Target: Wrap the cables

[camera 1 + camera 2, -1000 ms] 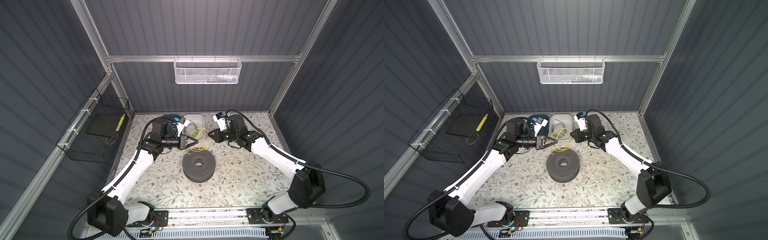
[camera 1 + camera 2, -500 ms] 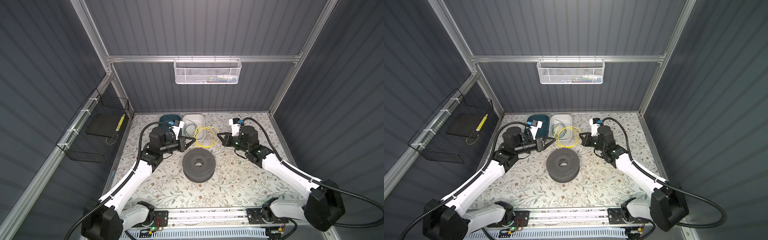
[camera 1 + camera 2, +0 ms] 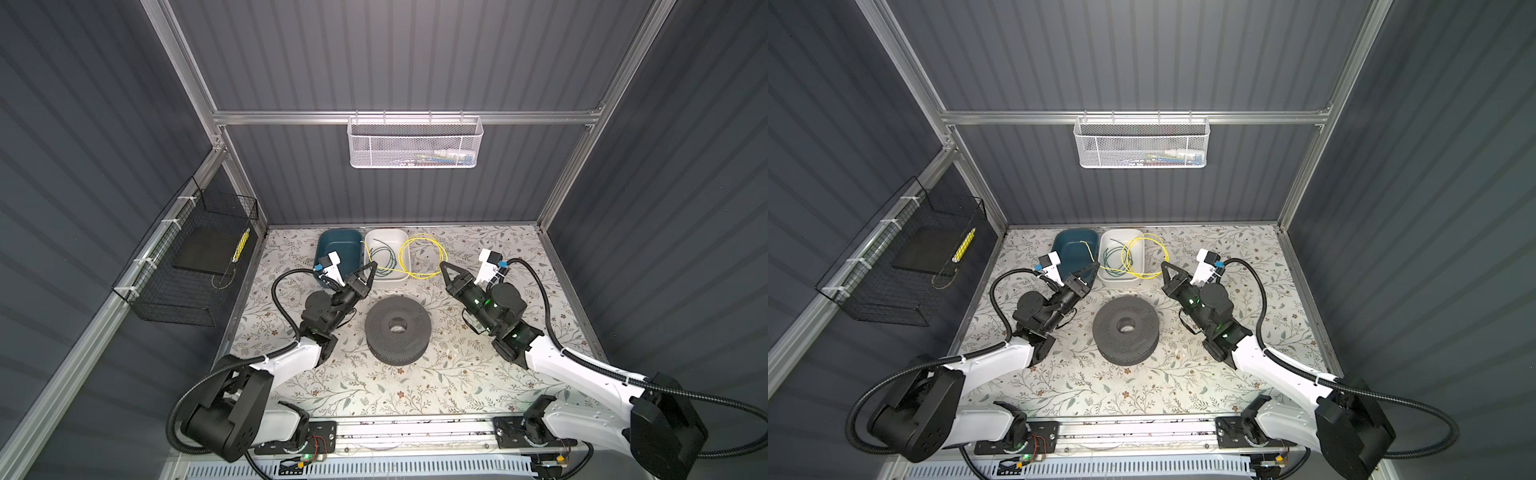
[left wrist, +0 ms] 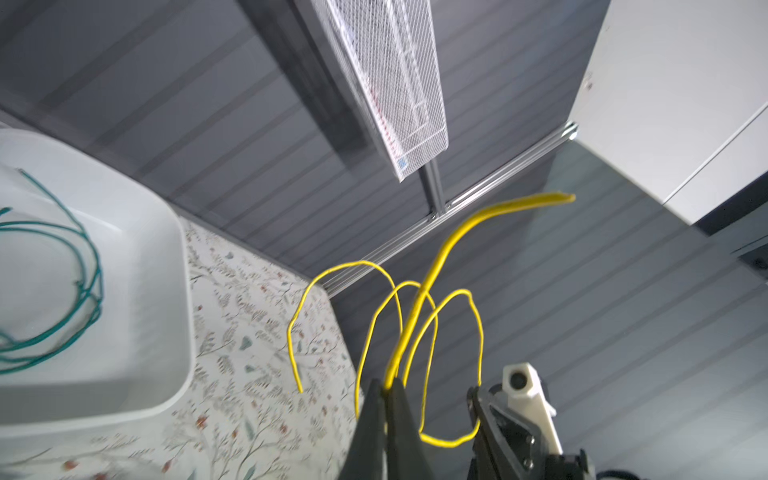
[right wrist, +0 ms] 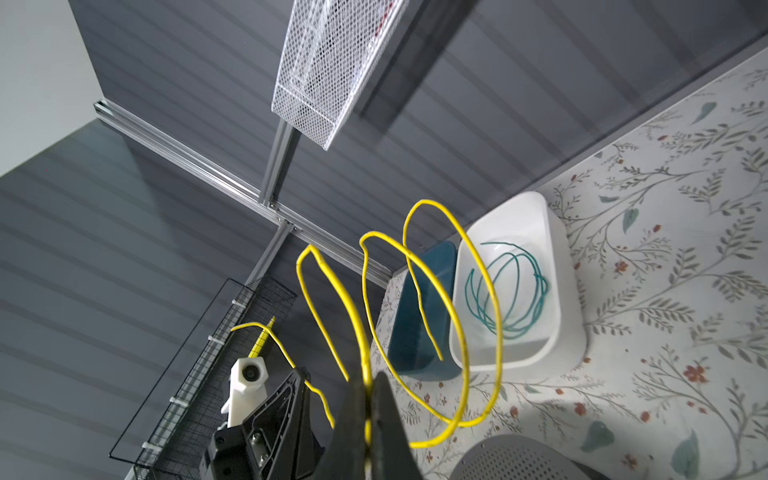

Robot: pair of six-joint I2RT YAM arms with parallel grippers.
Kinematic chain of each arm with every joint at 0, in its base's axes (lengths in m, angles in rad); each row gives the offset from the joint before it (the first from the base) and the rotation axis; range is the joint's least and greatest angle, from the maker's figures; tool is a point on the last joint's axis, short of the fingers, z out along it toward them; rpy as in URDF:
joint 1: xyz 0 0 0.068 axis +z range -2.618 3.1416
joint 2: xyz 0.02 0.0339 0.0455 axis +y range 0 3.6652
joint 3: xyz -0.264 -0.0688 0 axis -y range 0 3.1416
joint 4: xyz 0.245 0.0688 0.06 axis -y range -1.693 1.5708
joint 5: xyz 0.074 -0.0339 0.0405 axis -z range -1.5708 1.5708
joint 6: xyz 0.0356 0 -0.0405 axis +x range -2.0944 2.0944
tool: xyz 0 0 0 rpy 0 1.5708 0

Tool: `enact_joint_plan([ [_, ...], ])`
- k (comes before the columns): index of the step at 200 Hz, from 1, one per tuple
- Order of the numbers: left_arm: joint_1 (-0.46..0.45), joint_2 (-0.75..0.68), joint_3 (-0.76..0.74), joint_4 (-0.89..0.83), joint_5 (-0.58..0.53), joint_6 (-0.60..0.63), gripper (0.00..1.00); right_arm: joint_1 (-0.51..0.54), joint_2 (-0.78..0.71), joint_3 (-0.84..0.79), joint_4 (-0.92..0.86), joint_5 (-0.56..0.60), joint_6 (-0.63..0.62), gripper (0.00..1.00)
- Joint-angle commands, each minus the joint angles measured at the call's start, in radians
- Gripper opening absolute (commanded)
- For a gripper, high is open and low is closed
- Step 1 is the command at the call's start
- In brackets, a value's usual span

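The yellow cable [image 3: 420, 254] hangs in loose loops in the air between my two grippers, over the right rim of the white bin [image 3: 405, 253]. My left gripper [image 3: 372, 265] is shut on one stretch of it; the left wrist view shows the yellow cable [image 4: 419, 299] pinched at the tips [image 4: 388, 384]. My right gripper [image 3: 441, 263] is shut on another stretch [image 5: 368, 382], with several coils [image 5: 457, 324] rising beyond it. The green cable [image 3: 384, 257] lies coiled inside the white bin, also visible as a green cable [image 5: 515, 291] in the right wrist view.
A dark blue bin [image 3: 338, 249] stands left of the white one. A dark perforated spool [image 3: 398, 328] sits mid-table between both arms. A white mesh basket [image 3: 415, 143] hangs on the back wall and a black wire basket [image 3: 187, 266] on the left wall.
Both arms have turned their grippers toward the back of the table. The grippers have moved apart, spreading the yellow cable's loops between them. Both stay shut on the cable.
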Motion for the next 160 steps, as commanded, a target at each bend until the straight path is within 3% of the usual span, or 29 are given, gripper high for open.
enact_joint_plan([
  [1,0.024,0.065,0.012,0.284,-0.141,-0.108,0.16,-0.007,-0.006,0.058,0.070,0.112,-0.020,0.00],
  [21,0.026,0.034,0.015,0.259,-0.101,-0.072,0.40,-0.006,-0.022,0.071,0.004,0.108,-0.074,0.00],
  [34,0.030,-0.040,0.024,0.124,-0.062,-0.013,0.53,-0.007,-0.076,0.070,-0.053,0.117,-0.129,0.00],
  [46,0.031,-0.138,0.081,-0.153,0.001,0.100,0.55,-0.010,-0.117,0.074,-0.133,0.134,-0.173,0.00],
  [55,0.026,-0.210,0.167,-0.474,0.045,0.234,0.56,-0.012,-0.144,0.085,-0.191,0.137,-0.210,0.00],
  [68,-0.004,-0.267,0.319,-0.879,0.031,0.446,0.59,-0.017,-0.168,0.109,-0.279,0.130,-0.260,0.00],
  [87,-0.028,-0.260,0.501,-1.204,0.002,0.606,0.62,-0.019,-0.186,0.131,-0.355,0.129,-0.304,0.00],
  [117,-0.151,-0.152,0.727,-1.457,-0.073,0.750,0.70,-0.016,-0.185,0.144,-0.406,0.131,-0.327,0.00],
  [138,-0.254,-0.090,0.778,-1.473,-0.169,0.808,0.72,-0.015,-0.184,0.137,-0.407,0.133,-0.327,0.00],
  [160,-0.284,-0.051,0.799,-1.461,-0.274,0.821,0.72,-0.011,-0.191,0.135,-0.417,0.128,-0.324,0.00],
])
